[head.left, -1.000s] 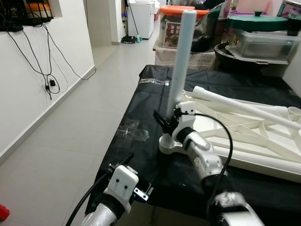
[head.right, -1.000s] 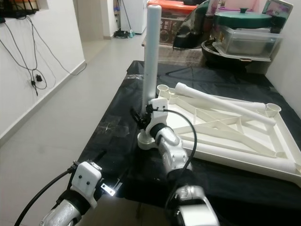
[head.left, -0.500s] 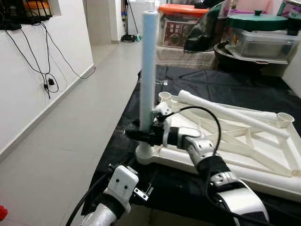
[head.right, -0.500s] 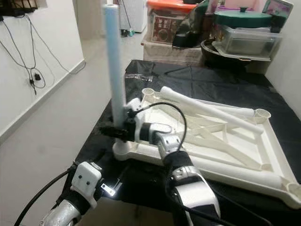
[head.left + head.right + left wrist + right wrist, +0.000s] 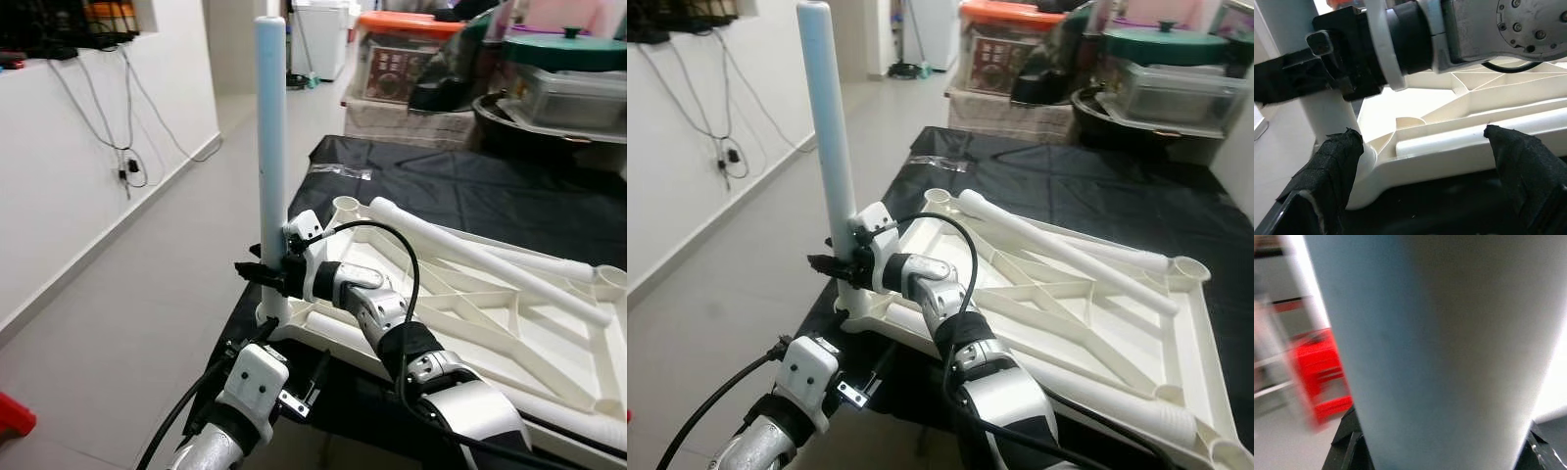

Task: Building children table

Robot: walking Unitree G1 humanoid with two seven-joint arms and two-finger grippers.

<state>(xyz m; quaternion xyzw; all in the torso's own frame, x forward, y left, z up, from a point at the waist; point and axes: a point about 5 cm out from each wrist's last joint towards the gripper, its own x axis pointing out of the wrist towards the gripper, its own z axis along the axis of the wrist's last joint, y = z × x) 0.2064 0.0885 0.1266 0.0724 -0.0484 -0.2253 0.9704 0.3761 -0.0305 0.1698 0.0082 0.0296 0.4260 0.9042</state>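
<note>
Storage boxes (image 5: 421,69) behind tabletop (image 5: 509,313)

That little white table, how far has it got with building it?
One leg already stands upright in a corner socket of the upside-down tabletop. The right gripper is clamped on it near its base; the left gripper hangs open just below that corner. Other legs lie loose on the tabletop, their corner sockets unfilled.
</note>
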